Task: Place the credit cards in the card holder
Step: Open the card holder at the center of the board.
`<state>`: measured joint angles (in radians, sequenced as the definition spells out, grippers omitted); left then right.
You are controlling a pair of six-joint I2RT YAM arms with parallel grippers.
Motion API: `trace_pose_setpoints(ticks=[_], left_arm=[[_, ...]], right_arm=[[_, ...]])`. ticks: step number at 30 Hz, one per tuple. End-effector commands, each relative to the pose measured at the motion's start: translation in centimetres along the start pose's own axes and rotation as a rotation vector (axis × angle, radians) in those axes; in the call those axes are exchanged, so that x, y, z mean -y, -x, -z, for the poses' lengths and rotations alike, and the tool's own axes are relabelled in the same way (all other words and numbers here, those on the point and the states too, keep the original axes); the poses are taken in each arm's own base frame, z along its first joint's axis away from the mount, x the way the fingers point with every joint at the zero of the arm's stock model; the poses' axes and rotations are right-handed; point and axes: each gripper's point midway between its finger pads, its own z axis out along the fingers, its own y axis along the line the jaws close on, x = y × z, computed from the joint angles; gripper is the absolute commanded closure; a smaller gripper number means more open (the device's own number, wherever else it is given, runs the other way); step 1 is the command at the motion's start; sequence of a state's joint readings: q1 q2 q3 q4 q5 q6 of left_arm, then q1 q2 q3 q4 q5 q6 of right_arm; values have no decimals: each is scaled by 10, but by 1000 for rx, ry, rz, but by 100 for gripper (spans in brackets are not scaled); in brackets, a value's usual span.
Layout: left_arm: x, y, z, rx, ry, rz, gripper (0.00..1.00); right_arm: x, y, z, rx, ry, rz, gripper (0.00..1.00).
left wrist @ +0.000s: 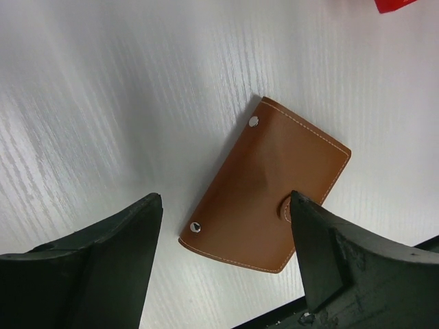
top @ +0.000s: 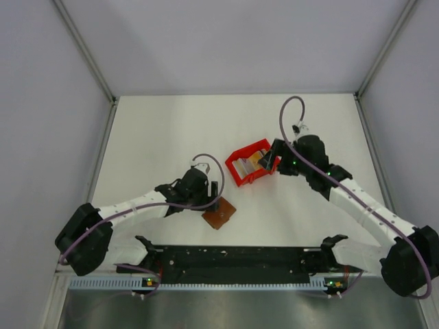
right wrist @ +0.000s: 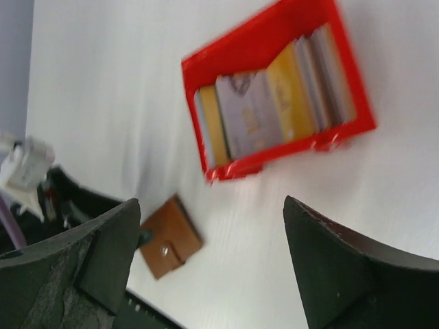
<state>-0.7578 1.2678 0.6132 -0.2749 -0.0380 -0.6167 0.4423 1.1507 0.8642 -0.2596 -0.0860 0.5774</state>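
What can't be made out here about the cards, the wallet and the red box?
Credit cards: the right wrist view is blurred, so their print and count are unreadable; in the top view they are too small.
Card holder: in the left wrist view its clasp tab is half behind a jaw of the left gripper; whether it is snapped shut is unclear.
Red box: in the left wrist view it is cut off by the top edge; only a corner shows.

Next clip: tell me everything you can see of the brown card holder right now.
The card holder is a flat brown wallet, leather-like, with pale stitching along its edges, rounded corners, two metal studs on one long side and a snap tab at the other. Folded shut, it lies flat and askew on the white table, apart from the red box, beneath the open left hand.
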Motion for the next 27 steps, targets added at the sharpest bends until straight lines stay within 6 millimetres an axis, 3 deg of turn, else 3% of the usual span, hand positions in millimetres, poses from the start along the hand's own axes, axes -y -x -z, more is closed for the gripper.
trace_pose_setpoints(ticks=[1,6,11,18,20,24,27], left_arm=[[7,-11,-6,-37,-69,40,21],[5,-24,-7,-73,-84,72,23],[7,-37,-6,-103,-114,98,28],[7,-53,-2,-138,-144,146,35],[4,-55,0,-136,-135,156,35],[-8,-52,2,-108,-72,151,32],[-14,-46,5,-101,-20,140,30]], right_arm=[[-29,-102,12,-234,155,-168,19],[-50,-173,15,-335,177,-244,25],[-65,-209,-1,-406,164,-314,34],[-85,-223,-30,-479,154,-295,38],[-88,-221,-36,-471,151,-286,43],[-93,-219,-37,-480,160,-236,49],[-82,-221,-32,-490,113,-199,50]])
